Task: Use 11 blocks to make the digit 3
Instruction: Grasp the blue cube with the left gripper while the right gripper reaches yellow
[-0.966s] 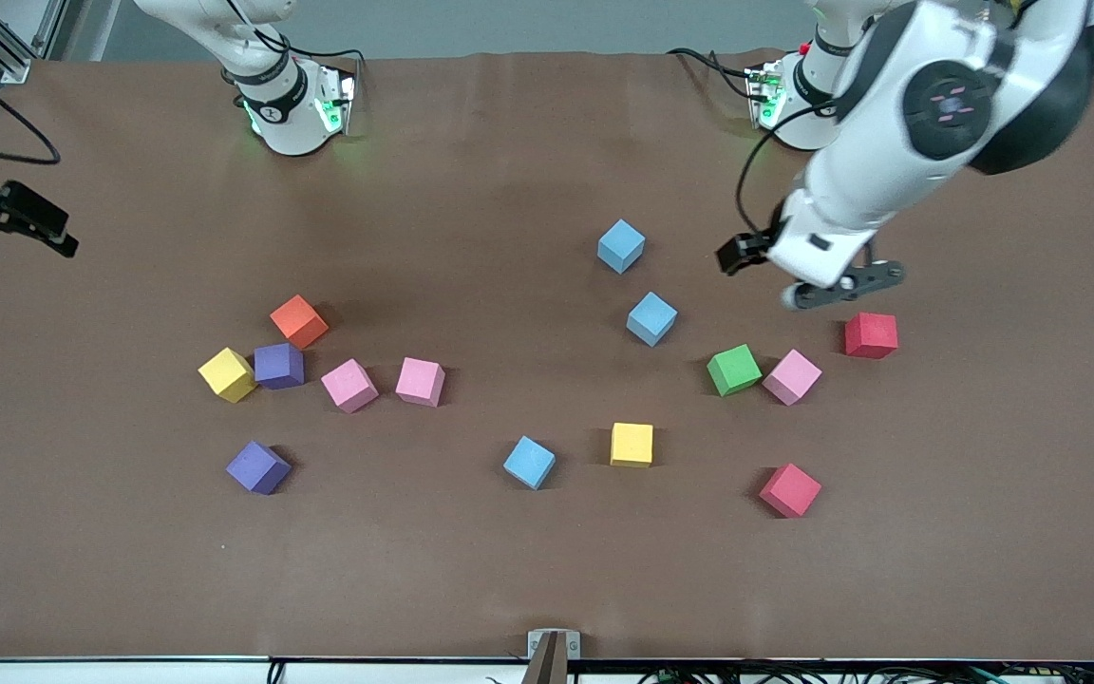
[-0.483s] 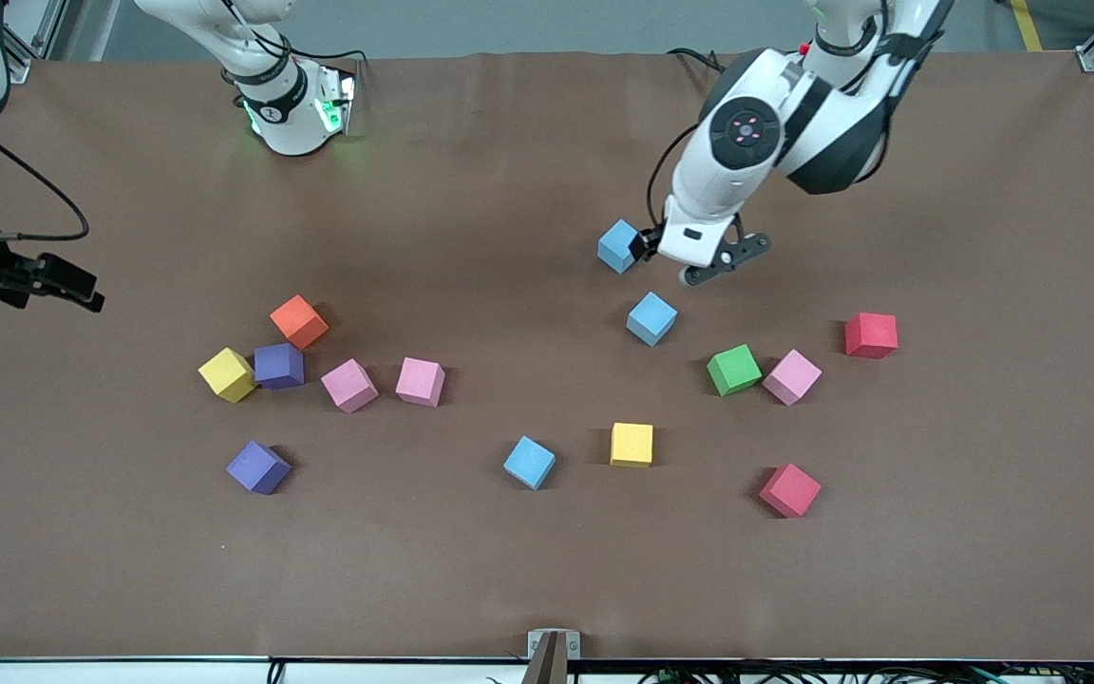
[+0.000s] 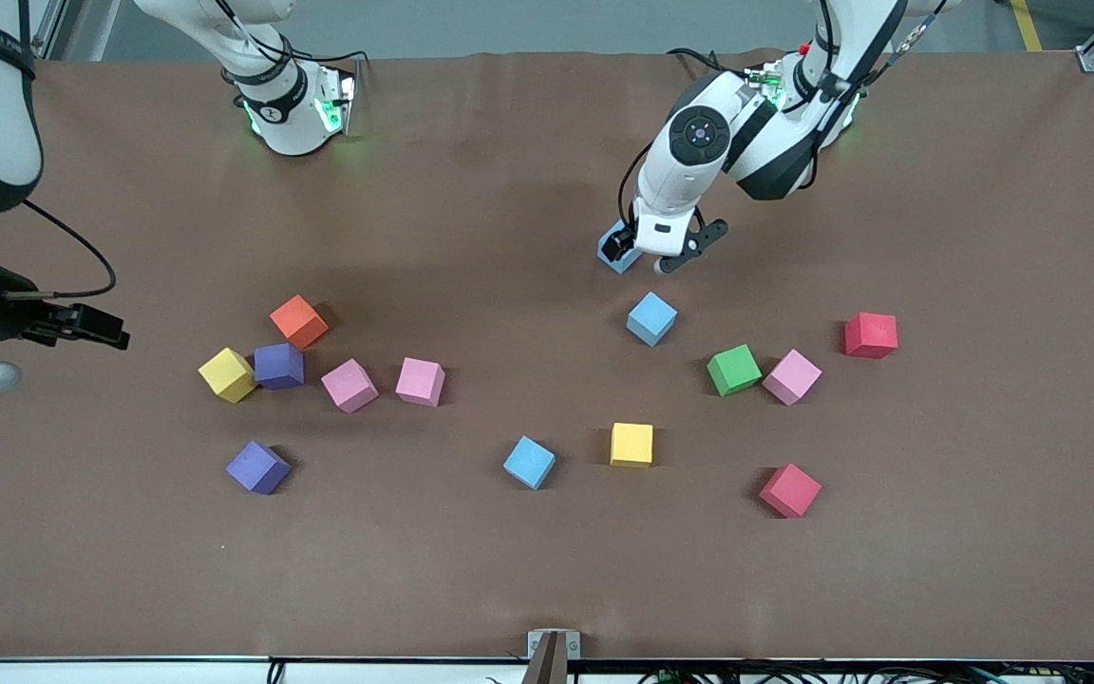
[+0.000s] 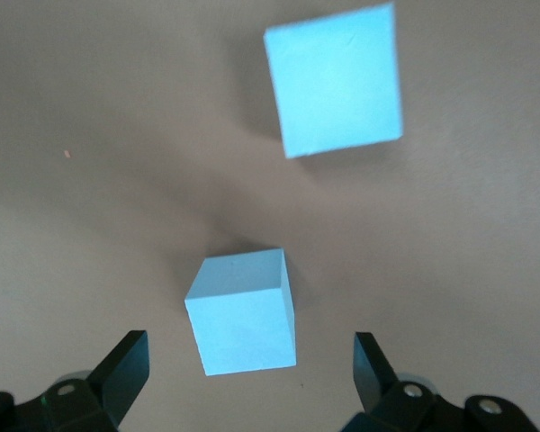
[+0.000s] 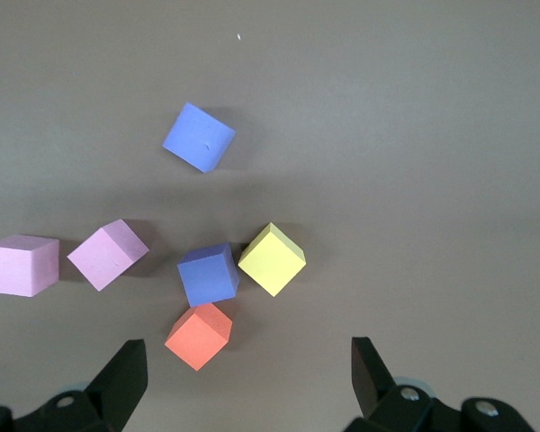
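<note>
The blocks lie scattered on the brown table, and no digit 3 is in view. My left gripper hangs open just over the light blue block nearest the robots' bases. In the left wrist view that block sits between the open fingertips, with a second light blue block farther off. My right gripper is open and empty at the right arm's end of the table. In the right wrist view it looks down on the orange block, a purple block and a yellow block.
Around the table lie two pink blocks, a purple one, a light blue one, a yellow one, green touching pink, and two red ones.
My left arm swung from above the red block toward the right arm's end and came down over the light blue block. My right gripper moved in toward the orange, purple and yellow cluster.
</note>
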Available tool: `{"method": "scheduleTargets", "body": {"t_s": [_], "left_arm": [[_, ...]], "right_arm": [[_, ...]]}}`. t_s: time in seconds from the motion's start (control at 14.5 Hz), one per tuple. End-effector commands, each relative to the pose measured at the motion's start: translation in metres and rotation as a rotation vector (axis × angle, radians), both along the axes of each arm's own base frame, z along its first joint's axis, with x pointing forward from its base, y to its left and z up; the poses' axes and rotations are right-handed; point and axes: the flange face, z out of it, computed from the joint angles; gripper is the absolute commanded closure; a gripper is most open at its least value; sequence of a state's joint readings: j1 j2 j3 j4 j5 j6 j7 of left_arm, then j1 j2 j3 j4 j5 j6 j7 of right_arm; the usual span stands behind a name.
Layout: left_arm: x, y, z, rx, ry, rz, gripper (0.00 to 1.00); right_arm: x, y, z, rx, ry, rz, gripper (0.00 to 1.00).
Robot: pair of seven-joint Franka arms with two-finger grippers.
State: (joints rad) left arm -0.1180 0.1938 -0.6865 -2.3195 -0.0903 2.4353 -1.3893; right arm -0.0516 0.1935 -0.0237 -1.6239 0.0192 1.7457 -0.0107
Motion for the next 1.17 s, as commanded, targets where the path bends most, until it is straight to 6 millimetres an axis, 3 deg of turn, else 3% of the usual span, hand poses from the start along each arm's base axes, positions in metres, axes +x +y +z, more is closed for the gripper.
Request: {"method": "scheduleTargets", "body": {"t_s": [0.0,0.21,0.48,0.76,1.1], "left_arm": [[-0.011,-0.002,-0.020,-0.012,0.013,0.072,0.00],[-0.031,-0.017,-0.045,-0.031,0.036,0.109,0.00],[-0.036,-0.017,-0.065,-0.026,0.073,0.104,0.00],[-0.032,-0.014,-0.067,-0.020,0.065,0.093,0.01],[-0.023,-0.007,-0.073,-0.014,0.071,0.119,0.04]], "right_arm": [[0.001,-0.008,-0.028,-0.004,0.042,0.024,0.00],[-0.008,-0.015,-0.067,0.005,0.061,0.072,0.00],[-0.019,-0.027,-0.109,0.012,0.056,0.130,0.00],[-0.034,-0.031,-0.157,0.029,0.026,0.373,0.00],[-0.025,-0.032,-0.205,0.045,0.033,0.537,0.00]]}}
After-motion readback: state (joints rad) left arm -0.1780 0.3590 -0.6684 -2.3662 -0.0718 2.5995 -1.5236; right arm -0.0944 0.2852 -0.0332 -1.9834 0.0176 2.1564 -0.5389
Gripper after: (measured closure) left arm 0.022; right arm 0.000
